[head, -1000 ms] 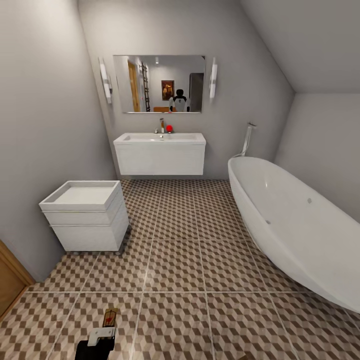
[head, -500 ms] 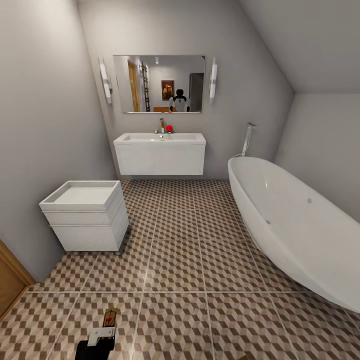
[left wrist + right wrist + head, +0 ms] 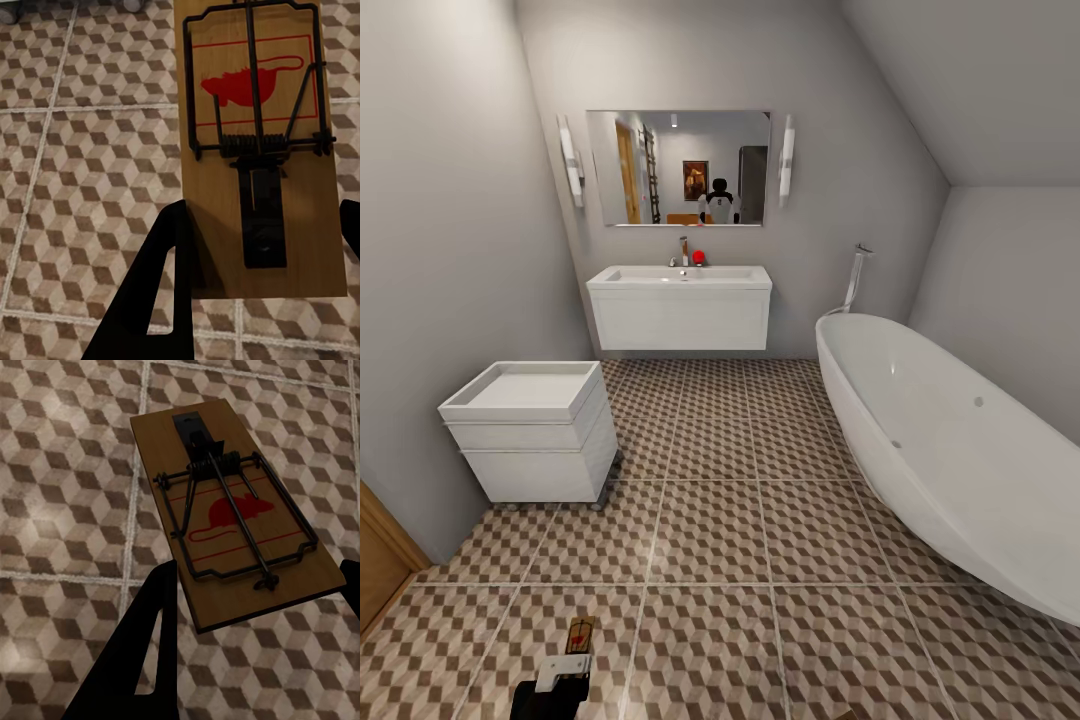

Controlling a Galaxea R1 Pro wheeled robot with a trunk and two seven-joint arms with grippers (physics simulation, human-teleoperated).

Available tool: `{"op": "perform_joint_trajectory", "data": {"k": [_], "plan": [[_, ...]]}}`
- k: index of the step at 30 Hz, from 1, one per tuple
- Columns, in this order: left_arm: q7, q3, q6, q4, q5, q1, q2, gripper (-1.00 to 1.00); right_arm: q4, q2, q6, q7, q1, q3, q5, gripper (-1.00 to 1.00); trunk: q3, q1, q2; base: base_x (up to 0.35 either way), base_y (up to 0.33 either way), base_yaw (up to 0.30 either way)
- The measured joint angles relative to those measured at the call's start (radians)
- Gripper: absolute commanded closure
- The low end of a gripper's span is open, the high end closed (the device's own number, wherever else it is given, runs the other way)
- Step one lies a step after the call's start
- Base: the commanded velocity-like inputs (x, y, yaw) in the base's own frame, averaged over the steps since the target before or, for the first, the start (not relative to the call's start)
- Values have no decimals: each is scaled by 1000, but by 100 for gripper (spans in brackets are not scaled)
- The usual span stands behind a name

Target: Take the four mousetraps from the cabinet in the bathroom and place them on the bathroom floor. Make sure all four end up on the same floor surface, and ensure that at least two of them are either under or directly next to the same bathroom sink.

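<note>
In the left wrist view my left gripper (image 3: 259,247) is shut on a brown wooden mousetrap (image 3: 259,150) with a red mouse print, held above the cube-patterned bathroom floor (image 3: 82,150). The same trap (image 3: 580,633) pokes out of the left gripper (image 3: 565,668) at the head view's lower edge. My right gripper (image 3: 251,615) is shut on a second mousetrap (image 3: 232,521), also over the tiles. The white wall-hung sink (image 3: 678,300), with tap and red ball, hangs on the far wall, well ahead of both grippers. A wooden corner (image 3: 380,560) shows at the left; I cannot tell whether it is the cabinet.
A small white drawer unit (image 3: 535,430) stands against the left wall. The white oval bathtub (image 3: 950,450) runs along the right side. Tiled floor (image 3: 710,520) stretches between them up to the sink. A mirror (image 3: 678,168) hangs above the basin.
</note>
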Motion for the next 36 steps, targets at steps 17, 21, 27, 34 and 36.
{"op": "perform_joint_trajectory", "data": {"k": [17, 21, 27, 34, 36], "plan": [[0, 0, 0, 0, 0, 0, 0, 100, 0, 0, 0, 0, 0, 0, 0, 100, 0, 0, 0, 0, 0, 0], [0, 0, 0, 0, 0, 0, 0, 100, 0, 0, 0, 0, 0, 0, 0, 100, 0, 0, 0, 0, 0, 0], [0, 0, 0, 0, 0, 0, 0, 100, 0, 0, 0, 0, 0, 0, 0, 100, 0, 0, 0, 0, 0, 0], [0, 0, 0, 0, 0, 0, 0, 100, 0, 0, 0, 0, 0, 0, 0, 100, 0, 0, 0, 0, 0, 0], [0, 0, 0, 0, 0, 0, 0, 100, 0, 0, 0, 0, 0, 0, 0, 100, 0, 0, 0, 0, 0, 0]]}}
